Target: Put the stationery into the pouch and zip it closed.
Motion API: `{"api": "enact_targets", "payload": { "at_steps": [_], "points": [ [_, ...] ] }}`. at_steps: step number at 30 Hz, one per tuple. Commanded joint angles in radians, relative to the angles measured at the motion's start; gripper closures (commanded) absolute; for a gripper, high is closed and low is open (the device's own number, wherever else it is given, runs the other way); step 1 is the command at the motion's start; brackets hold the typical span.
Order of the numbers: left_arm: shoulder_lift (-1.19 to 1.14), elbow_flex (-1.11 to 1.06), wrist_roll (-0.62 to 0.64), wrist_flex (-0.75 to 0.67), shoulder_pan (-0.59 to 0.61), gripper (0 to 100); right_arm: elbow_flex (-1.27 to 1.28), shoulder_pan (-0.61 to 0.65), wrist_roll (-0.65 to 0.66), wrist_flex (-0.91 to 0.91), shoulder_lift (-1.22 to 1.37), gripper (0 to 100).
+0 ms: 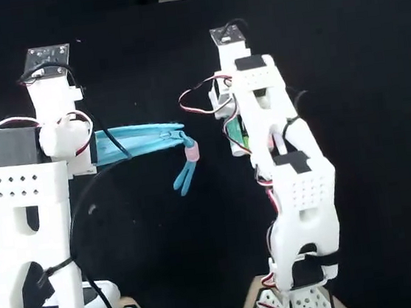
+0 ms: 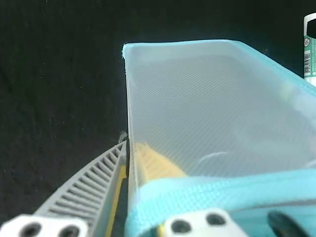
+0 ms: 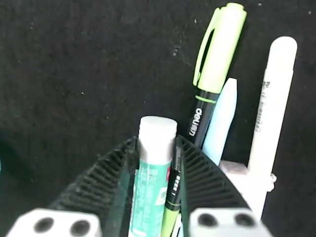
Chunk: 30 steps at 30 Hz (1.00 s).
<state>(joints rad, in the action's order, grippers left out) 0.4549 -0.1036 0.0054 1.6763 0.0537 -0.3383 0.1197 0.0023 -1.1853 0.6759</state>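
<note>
Closest to me, my left fingers (image 2: pixel 94 182) are clamped on one end of the pouch (image 2: pixel 207 113), pinching its teal-trimmed mesh wall so that it stands on edge off the table (image 3: pixel 74 59) rather than lying slack; I judge this is to give the mouth a firm side to load against. My right fingers (image 3: pixel 103 182) are closed on the glue stick (image 3: pixel 155 148), gripping its green body just below the white cap, so the capped end pokes out ahead and can lead into the pouch. A slim black and green pen (image 3: pixel 172 197) shows beside it between my fingers; I cannot tell whether it is gripped too. Just past the glue stick, on the table, lie a pale blue stick (image 3: pixel 219 123), a green highlighter (image 3: pixel 217 59) and a white pen (image 3: pixel 274 94), side by side, none of them in the pouch yet. Farther off, between my two arms, the zip pull (image 1: pixel 187 172) dangles from the pouch's free end, towards my right arm, so the zipping waits.
</note>
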Motion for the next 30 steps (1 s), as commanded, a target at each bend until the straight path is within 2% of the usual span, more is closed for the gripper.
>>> {"api": "enact_targets", "payload": {
  "at_steps": [1, 5, 9, 13, 17, 24, 30],
  "points": [
    [0.005, -0.013, 0.006, -0.005, -0.016, 97, -0.104, 0.009, -0.006, -0.048, 0.054, 88.8],
    [0.005, -0.013, 0.006, -0.005, -0.016, 97, -0.182, 0.021, 0.002, -0.123, 0.116, 88.5],
    [0.005, -0.013, 0.006, -0.005, -0.016, 97, -0.278, 0.021, 0.005, -0.232, 0.151, 83.6],
    [0.005, -0.013, 0.008, -0.005, -0.016, 97, -0.325, 0.020, 0.057, -0.256, 0.200, 90.7],
    [0.005, -0.013, 0.005, -0.005, -0.016, 97, -0.369, 0.008, 0.051, -0.290, 0.209, 96.6],
    [0.005, -0.013, 0.005, -0.005, -0.016, 97, -0.475, -0.087, 0.075, -0.540, 0.045, 98.4],
    [0.005, -0.013, 0.003, -0.005, -0.016, 97, -0.412, -0.299, 0.209, -0.571, -0.088, 98.4]
  ]
}}
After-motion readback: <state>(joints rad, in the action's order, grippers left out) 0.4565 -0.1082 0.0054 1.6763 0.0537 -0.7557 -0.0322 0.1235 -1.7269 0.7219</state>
